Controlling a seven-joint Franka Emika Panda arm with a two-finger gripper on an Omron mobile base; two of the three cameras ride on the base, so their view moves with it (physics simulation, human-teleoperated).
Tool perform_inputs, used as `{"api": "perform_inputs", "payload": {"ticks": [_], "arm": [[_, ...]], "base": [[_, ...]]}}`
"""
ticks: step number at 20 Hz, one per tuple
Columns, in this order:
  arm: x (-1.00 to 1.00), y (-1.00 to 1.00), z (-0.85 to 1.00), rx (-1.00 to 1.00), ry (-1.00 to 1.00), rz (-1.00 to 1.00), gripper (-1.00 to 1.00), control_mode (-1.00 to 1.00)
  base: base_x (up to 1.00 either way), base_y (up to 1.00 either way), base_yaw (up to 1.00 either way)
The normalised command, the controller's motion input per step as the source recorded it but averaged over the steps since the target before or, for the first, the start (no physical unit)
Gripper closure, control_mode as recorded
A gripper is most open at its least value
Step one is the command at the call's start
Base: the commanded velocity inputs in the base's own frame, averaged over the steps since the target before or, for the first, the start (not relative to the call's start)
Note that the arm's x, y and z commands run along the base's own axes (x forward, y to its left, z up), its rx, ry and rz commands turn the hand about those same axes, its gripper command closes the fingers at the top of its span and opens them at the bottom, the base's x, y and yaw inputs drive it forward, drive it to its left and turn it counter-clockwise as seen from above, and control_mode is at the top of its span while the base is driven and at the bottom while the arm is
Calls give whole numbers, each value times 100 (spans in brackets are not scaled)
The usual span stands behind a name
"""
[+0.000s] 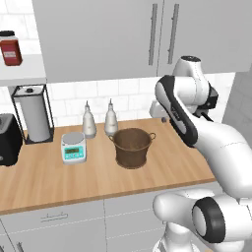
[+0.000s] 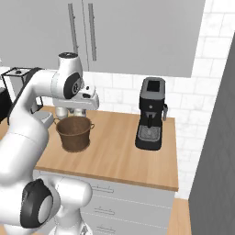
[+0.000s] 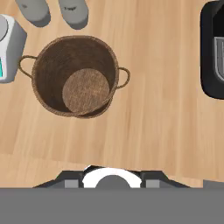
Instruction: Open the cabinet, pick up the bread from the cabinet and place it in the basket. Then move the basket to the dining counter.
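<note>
The light grey cabinet [image 1: 98, 39] [image 2: 137, 36] hangs over the worktop with both doors shut, so the bread is hidden. The dark brown woven basket [image 1: 132, 146] [image 2: 75, 133] [image 3: 76, 76] stands upright on the narrow wood worktop, and the hand view looks straight down into its empty inside. My gripper [image 1: 160, 114] [image 2: 85, 103] hangs above the worktop, to the right of the basket and higher than its rim, pointing down. Its fingers are wide apart. Nothing is seen in it. The dining counter is out of view.
A white kitchen scale [image 1: 74, 147] sits left of the basket, with two grey bottles [image 1: 88, 120] behind. Further left are a paper towel holder [image 1: 34, 115] and a black toaster [image 1: 7, 140]. A black coffee machine [image 2: 150, 120] stands at the right.
</note>
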Motion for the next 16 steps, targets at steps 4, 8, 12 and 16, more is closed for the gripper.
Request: {"api": "perform_inputs", "payload": {"ticks": [4, 8, 12, 16], "arm": [[4, 5, 16, -10, -11, 0, -100, -100], [0, -6, 45, -2, -42, -2, -100, -100], [-1, -13, 77, 0, -51, -4, -100, -100], [0, -7, 98, 0, -47, -4, -100, -100]], "base": [[0, 0, 0], [0, 0, 0], [0, 0, 0], [0, 0, 0]]}}
